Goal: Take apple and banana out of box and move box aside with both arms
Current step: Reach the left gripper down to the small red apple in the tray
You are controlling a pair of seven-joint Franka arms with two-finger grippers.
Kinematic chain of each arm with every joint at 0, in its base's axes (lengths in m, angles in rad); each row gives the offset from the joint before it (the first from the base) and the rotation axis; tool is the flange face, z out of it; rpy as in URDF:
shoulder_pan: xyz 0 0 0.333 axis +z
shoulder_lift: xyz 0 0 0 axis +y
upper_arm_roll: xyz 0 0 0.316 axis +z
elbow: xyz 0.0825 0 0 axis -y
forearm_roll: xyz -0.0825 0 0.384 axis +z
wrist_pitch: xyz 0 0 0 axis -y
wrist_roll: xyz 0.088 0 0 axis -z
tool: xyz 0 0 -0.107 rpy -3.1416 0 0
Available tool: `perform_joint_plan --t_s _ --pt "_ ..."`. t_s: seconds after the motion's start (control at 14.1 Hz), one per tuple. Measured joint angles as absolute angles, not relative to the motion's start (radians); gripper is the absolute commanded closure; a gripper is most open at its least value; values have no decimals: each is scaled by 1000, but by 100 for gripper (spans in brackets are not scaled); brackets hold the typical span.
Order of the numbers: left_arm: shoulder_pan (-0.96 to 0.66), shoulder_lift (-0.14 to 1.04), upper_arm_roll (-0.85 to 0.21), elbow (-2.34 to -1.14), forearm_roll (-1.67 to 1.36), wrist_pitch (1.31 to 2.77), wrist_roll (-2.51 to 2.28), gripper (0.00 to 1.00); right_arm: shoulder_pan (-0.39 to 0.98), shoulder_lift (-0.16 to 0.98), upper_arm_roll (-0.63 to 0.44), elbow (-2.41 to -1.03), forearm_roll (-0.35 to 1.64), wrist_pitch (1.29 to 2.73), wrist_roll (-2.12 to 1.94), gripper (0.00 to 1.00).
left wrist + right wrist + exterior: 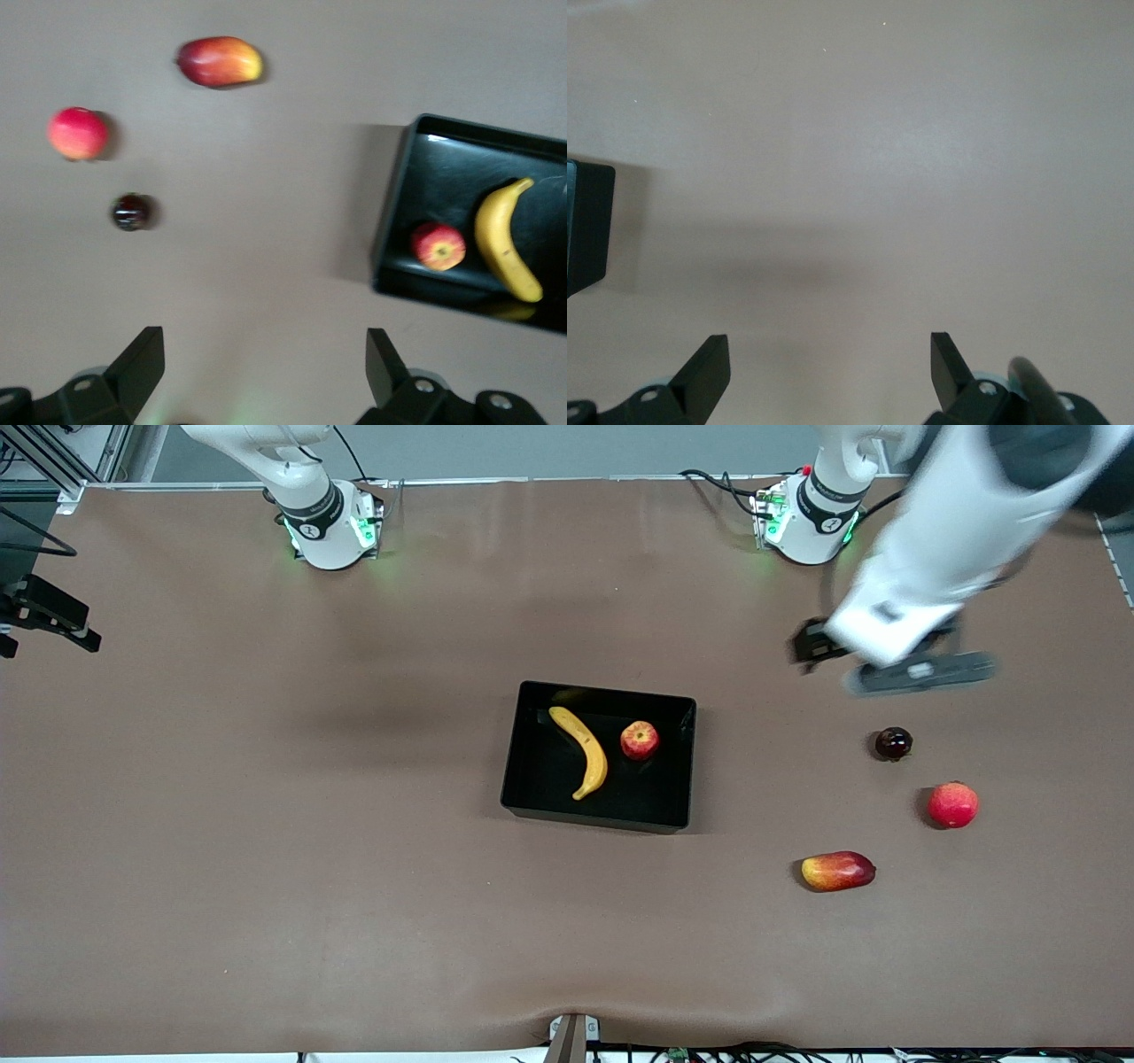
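Observation:
The black box (pixel 540 779) sits at mid-table. The yellow banana (pixel 585 753) and the small red apple (pixel 639 740) lie inside it, side by side and apart. The left wrist view shows the box (pixel 396 208) with the apple (pixel 438 246) and banana (pixel 505 239) in it. My left gripper (pixel 886 662) (pixel 266 363) is open and empty, up in the air over bare table between the left arm's base and a small dark fruit. My right gripper (pixel 830 363) is open and empty over bare table; the front view shows it at its left edge.
Toward the left arm's end lie a small dark round fruit (pixel 893 743) (pixel 131 212), a pinkish-red round fruit (pixel 953 804) (pixel 78 133) and an oblong red-and-yellow fruit (pixel 838 871) (pixel 219 61). A black corner (pixel 585 226) shows at the right wrist view's edge.

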State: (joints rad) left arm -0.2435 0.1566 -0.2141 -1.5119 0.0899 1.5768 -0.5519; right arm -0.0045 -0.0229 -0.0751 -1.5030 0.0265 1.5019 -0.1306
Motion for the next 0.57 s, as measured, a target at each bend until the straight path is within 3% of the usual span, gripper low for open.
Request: perform_joint_plan --t_s 0.57 --pt "-422 414 -215 -1603 110 1971 -1037 0 -6 -21 -79 -1503 26 1520 -131 0"
